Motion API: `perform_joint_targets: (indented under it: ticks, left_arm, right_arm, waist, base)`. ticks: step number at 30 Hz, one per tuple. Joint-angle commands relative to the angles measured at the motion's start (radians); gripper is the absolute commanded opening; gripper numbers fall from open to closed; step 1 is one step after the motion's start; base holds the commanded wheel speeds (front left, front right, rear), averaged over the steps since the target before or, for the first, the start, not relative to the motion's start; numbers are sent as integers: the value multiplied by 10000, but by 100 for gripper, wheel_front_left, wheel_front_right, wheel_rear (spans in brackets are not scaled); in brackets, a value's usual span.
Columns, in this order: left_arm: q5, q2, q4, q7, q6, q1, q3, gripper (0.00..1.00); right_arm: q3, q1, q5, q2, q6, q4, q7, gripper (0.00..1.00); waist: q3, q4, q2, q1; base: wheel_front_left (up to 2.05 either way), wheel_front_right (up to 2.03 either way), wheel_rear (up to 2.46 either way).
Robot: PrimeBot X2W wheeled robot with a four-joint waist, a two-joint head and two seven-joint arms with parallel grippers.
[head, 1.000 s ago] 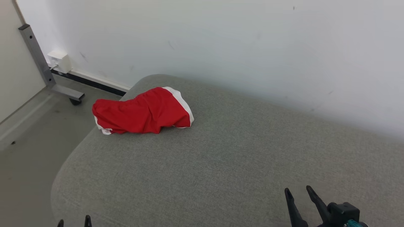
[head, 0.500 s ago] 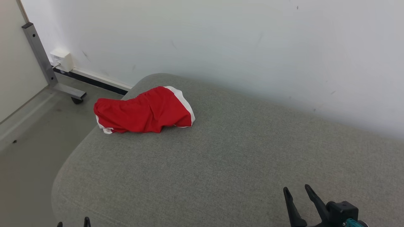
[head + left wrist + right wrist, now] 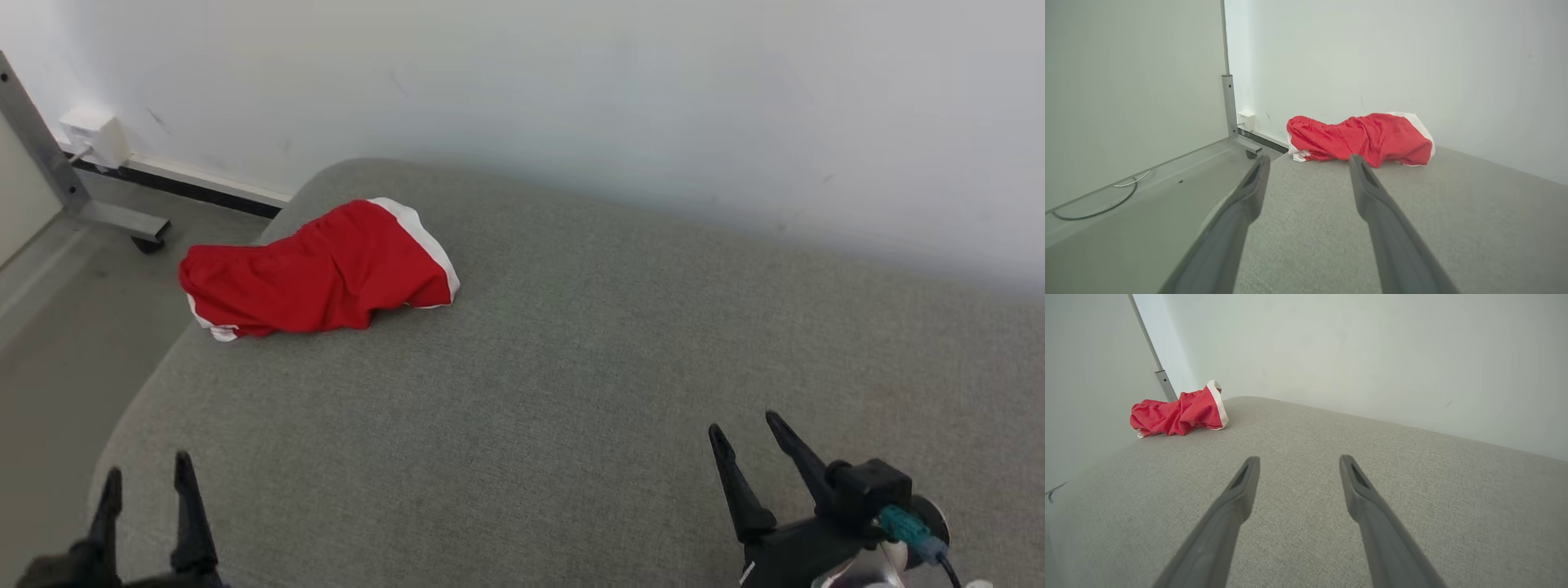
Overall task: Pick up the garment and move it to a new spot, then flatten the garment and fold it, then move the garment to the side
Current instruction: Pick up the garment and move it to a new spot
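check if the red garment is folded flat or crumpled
Crumpled, not folded: the red garment lies in a wrinkled, humped heap at the far left corner of the grey cushion, with its white trim curling over one end.

The garment (image 3: 318, 273) was thin red cloth with white cloth trim, matt and creased. The bench (image 3: 571, 367) was covered in coarse grey woven fabric, also matt. The wall (image 3: 571, 98) was smooth, matt white paint with a few scuffs. The post (image 3: 41, 155) was dull grey metal. The fingers (image 3: 1224, 526) looked like smooth, matt dark plastic.
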Motion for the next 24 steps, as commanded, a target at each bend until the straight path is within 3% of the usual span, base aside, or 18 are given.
perform_joint_targets:
  ticks: [1,6,12,24]
  left_arm:
    - [-346,150,199,222,68,-984,242,100]
    - [-1025,606,599,1012,21,-2667,592,100]
    - [-2386,1337,1627,2737,-54,-5132,1216,100]
    - [-5085,2523,2657,6127,942,-8003,2995,100]
  right_arm:
    - [174,-446,-96,-207,-24,-260,137,100]
    - [656,-1313,-154,-371,-24,-630,315,100]
    - [1311,-2446,-193,-438,-24,-972,260,100]
    - [2535,-3818,-85,-110,-24,-766,-249,100]
  waist:
    - [1371,-963,0,0]
    - [2631,-1748,0,0]
    - [4315,-2741,0,0]
    - [6064,-4098,0,0]
  base:
    - [0,0,0]
    - [0,0,0]
    - [0,0,0]
    - [0,0,0]
